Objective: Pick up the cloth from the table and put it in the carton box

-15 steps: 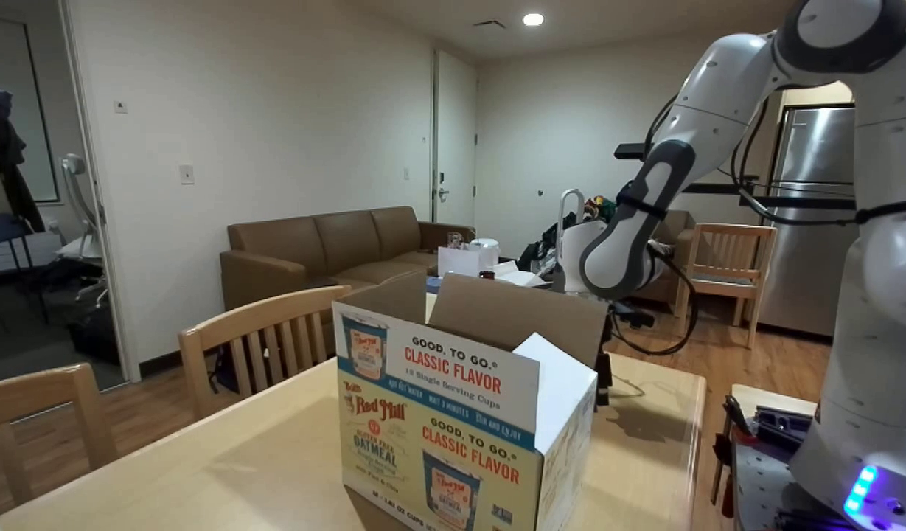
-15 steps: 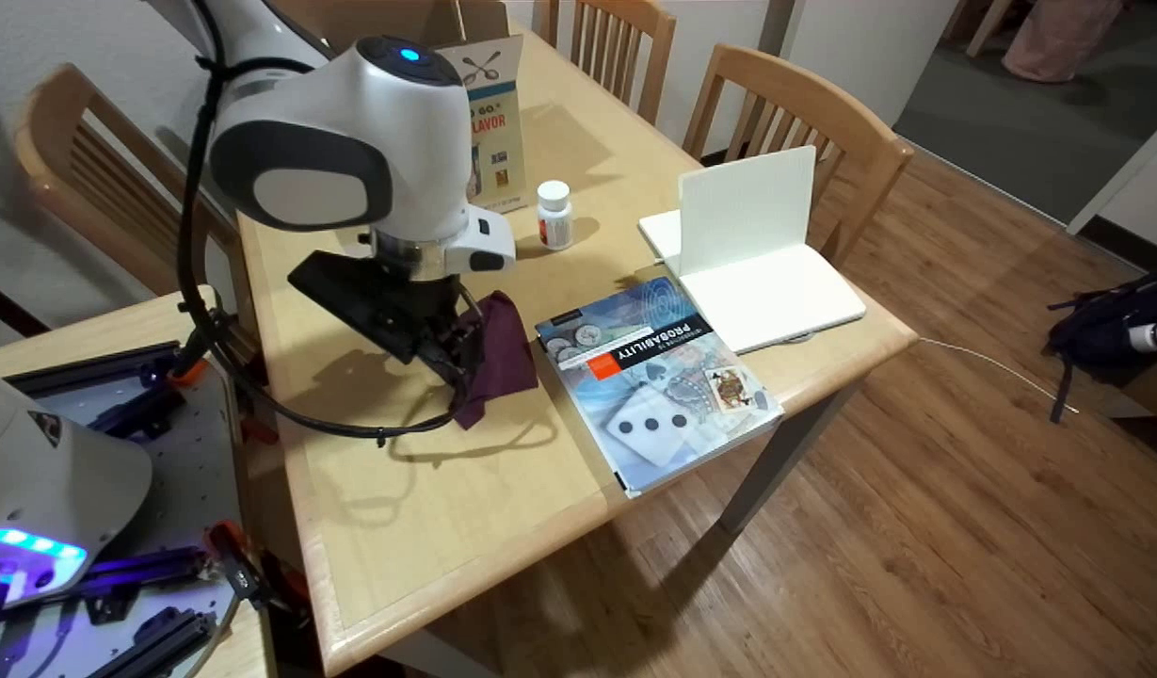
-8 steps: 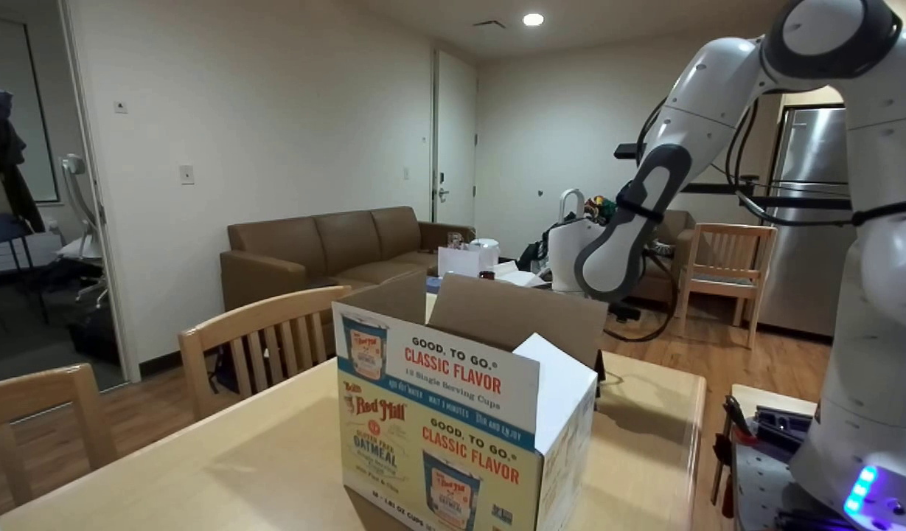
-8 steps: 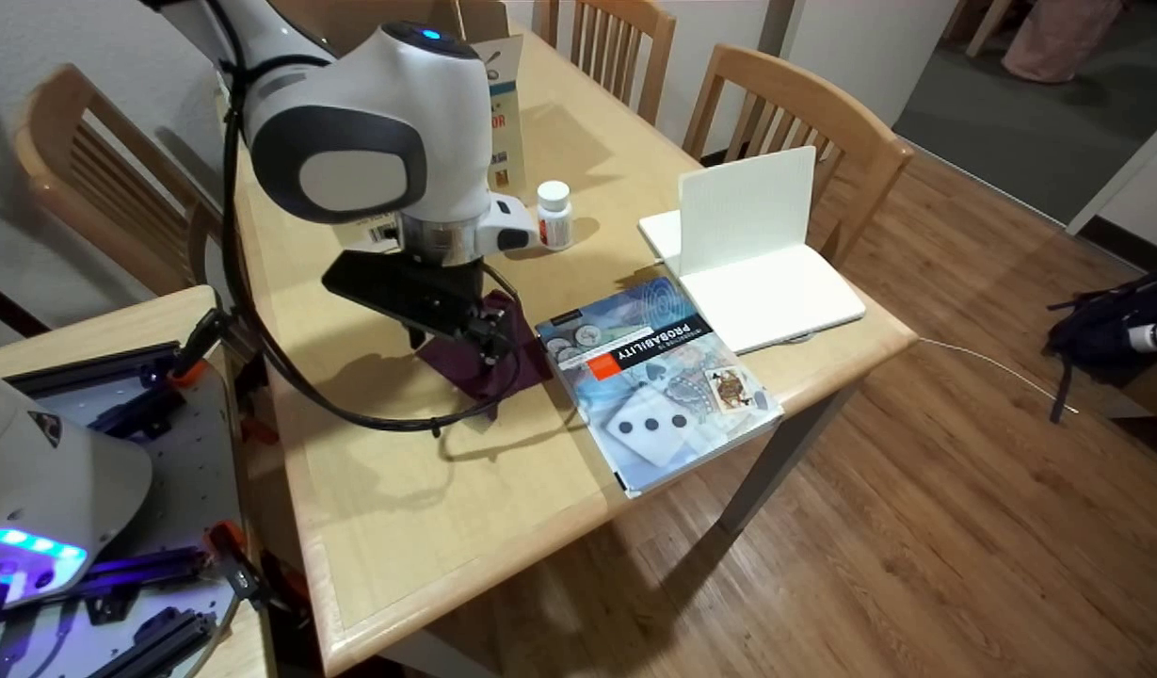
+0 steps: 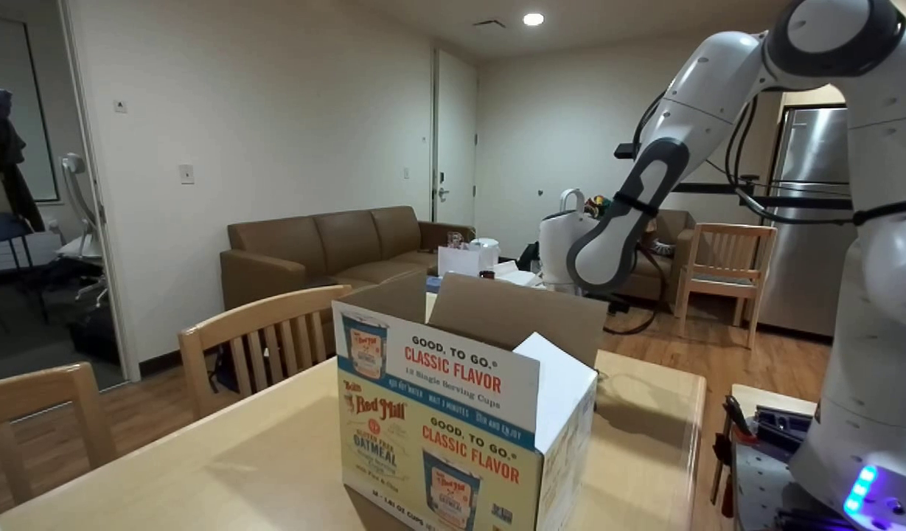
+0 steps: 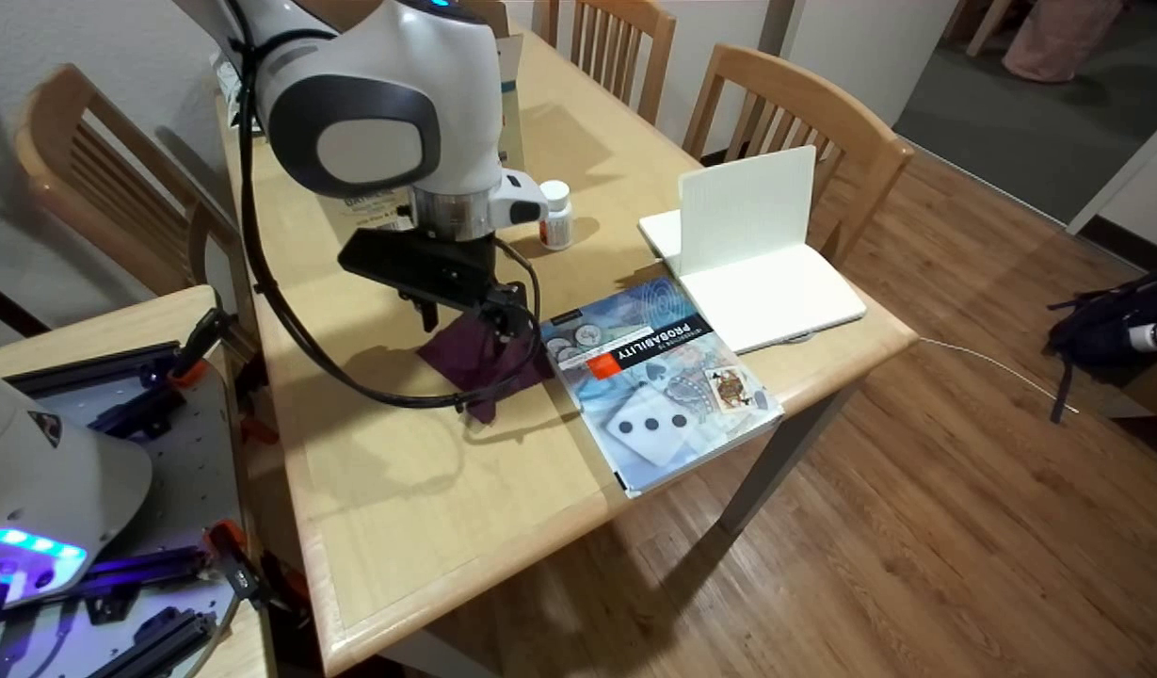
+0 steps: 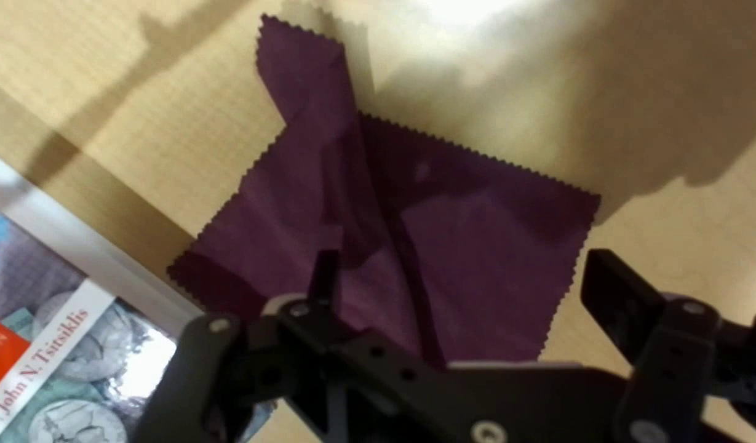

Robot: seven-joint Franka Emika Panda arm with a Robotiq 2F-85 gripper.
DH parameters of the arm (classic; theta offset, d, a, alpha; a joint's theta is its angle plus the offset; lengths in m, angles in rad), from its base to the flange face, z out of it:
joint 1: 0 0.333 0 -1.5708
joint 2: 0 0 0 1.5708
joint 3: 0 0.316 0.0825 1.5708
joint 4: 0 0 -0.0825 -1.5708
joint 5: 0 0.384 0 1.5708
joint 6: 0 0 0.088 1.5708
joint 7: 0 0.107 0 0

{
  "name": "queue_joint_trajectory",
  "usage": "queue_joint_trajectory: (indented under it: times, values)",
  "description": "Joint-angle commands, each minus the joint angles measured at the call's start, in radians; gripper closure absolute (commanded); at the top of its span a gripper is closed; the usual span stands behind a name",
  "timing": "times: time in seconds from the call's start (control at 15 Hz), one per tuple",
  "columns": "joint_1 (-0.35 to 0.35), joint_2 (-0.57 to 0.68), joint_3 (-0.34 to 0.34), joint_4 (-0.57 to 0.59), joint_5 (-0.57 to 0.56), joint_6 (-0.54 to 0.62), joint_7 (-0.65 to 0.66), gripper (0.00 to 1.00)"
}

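Note:
The dark purple cloth [image 6: 446, 360] lies loosely spread and creased on the light-wood table [image 6: 399, 527], beside a book. In the wrist view the cloth [image 7: 488, 246] has zigzag edges, a long fold down its middle and one corner strip sticking out. My gripper [image 7: 466, 264] is open above it, with one finger over the cloth and the other past its edge; nothing is between them. In an exterior view the gripper [image 6: 470, 325] hovers over the cloth. The carton box [image 5: 438, 435] stands open on the table; it hides the gripper and cloth there. My arm partly covers the box [image 6: 510, 132].
A blue Probability book [image 6: 658, 386] lies right next to the cloth. An open white notebook [image 6: 776, 292] and a white pill bottle [image 6: 556, 221] stand near it. Wooden chairs [image 6: 795, 122] line the table side. A black cable loops from my arm.
A second ago the cloth was bunched up at the gripper; now it lies spread on the table. The gripper has moved toward the box and risen, apart from the cloth.

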Motion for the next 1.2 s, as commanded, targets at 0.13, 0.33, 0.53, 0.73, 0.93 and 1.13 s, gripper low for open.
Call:
queue_joint_trajectory:
  times: [0.13, 0.33, 0.53, 0.73, 0.93, 1.13]
  values:
    - [-0.028, -0.023, -0.012, -0.022, -0.025, -0.052, 0.008, 0.00]
    - [-0.044, -0.018, -0.033, -0.039, -0.030, -0.062, -0.010, 0.00]
    - [-0.056, -0.012, -0.034, -0.047, -0.036, -0.033, -0.060, 0.00]
    - [-0.053, -0.002, -0.029, -0.042, -0.054, -0.003, -0.095, 0.00]
    - [-0.055, 0.015, -0.018, -0.039, -0.059, 0.016, -0.132, 0.00]
    - [-0.059, 0.035, -0.006, -0.042, -0.032, 0.011, -0.148, 0.00]
